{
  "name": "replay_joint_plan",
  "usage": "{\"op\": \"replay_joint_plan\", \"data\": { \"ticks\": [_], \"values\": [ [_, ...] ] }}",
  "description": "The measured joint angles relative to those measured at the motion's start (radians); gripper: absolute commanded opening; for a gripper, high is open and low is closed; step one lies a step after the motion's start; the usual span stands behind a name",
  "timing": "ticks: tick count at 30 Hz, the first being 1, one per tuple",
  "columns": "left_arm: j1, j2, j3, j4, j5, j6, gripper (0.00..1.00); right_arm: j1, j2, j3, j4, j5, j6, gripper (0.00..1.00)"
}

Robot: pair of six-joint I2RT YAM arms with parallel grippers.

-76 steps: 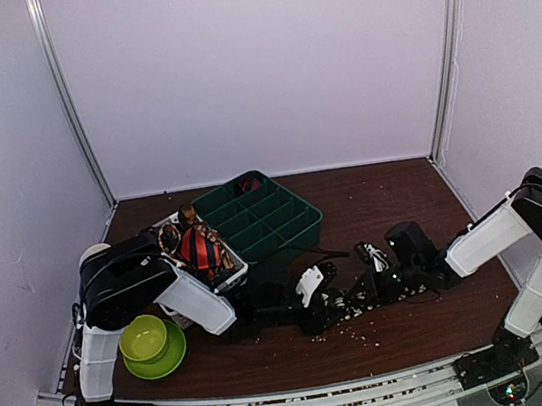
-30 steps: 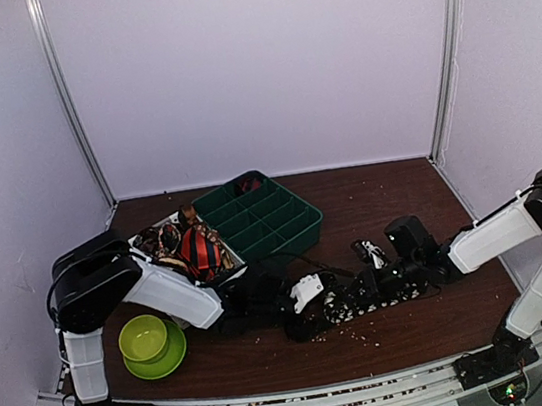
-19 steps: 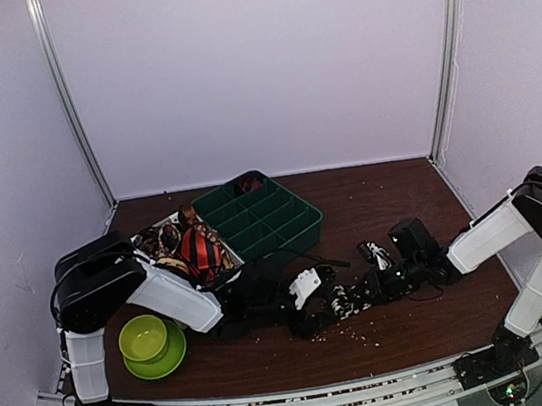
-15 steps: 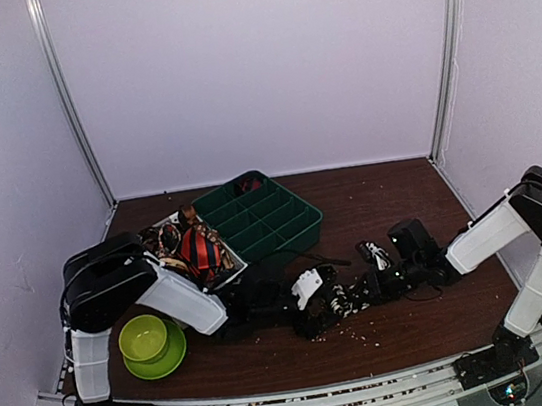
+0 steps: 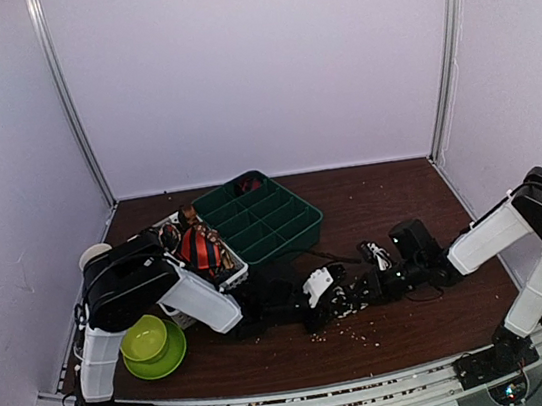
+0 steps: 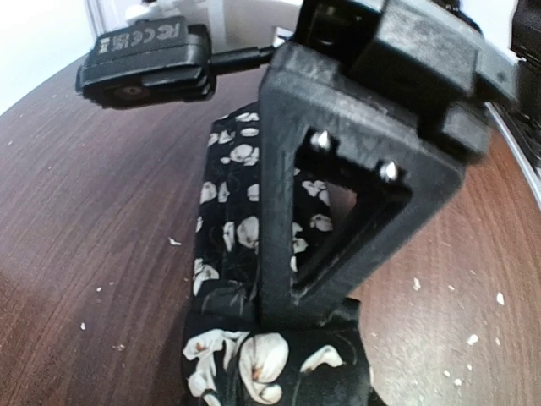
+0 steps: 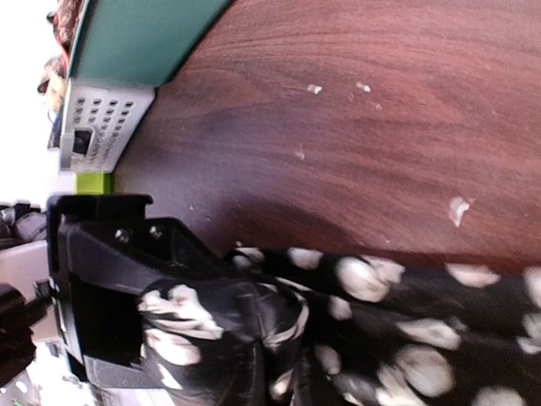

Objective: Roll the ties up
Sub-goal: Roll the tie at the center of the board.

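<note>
Grippers meet low in the middle of the overhead frame: the left gripper (image 5: 331, 296) and the right gripper (image 5: 366, 289) face each other just apart over the brown table (image 5: 391, 196). Between them lies the black tie (image 5: 350, 305) with cream flower spots, stretched flat toward the right gripper and bunched into a fold at the other end. In the left wrist view one black finger (image 6: 277, 211) stands against the tie (image 6: 228, 228). Neither gripper's jaws show clearly enough to tell whether they are parted or clamped. Toward the upper left sit a green tray (image 5: 294, 225), a white basket (image 5: 235, 267) with a striped tie (image 5: 199, 250), and a green bowl (image 5: 147, 339).
</note>
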State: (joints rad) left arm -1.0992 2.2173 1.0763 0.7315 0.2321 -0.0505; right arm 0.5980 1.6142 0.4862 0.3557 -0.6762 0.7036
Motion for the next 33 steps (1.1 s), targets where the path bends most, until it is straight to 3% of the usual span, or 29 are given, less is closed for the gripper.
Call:
{"op": "replay_joint_plan", "data": {
  "ticks": [3, 8, 15, 25, 33],
  "values": [
    [0.0, -0.02, -0.026, -0.002, 0.021, 0.016, 0.3, 0.0, -0.048, -0.027, -0.03, 0.016, 0.013, 0.44],
    [0.012, -0.082, -0.07, -0.079, 0.059, 0.05, 0.31, 0.014, -0.15, -0.053, -0.074, 0.026, 0.035, 0.54],
    [0.032, -0.123, -0.051, -0.224, 0.099, 0.076, 0.31, 0.058, -0.143, 0.008, -0.113, 0.028, 0.053, 0.52],
    [0.034, -0.135, -0.046, -0.267, 0.105, 0.087, 0.31, 0.029, -0.052, 0.064, -0.165, 0.089, 0.016, 0.47],
    [0.056, -0.182, -0.079, -0.292, 0.103, 0.051, 0.33, 0.025, -0.003, 0.018, -0.005, 0.074, 0.018, 0.44]
  ]
}}
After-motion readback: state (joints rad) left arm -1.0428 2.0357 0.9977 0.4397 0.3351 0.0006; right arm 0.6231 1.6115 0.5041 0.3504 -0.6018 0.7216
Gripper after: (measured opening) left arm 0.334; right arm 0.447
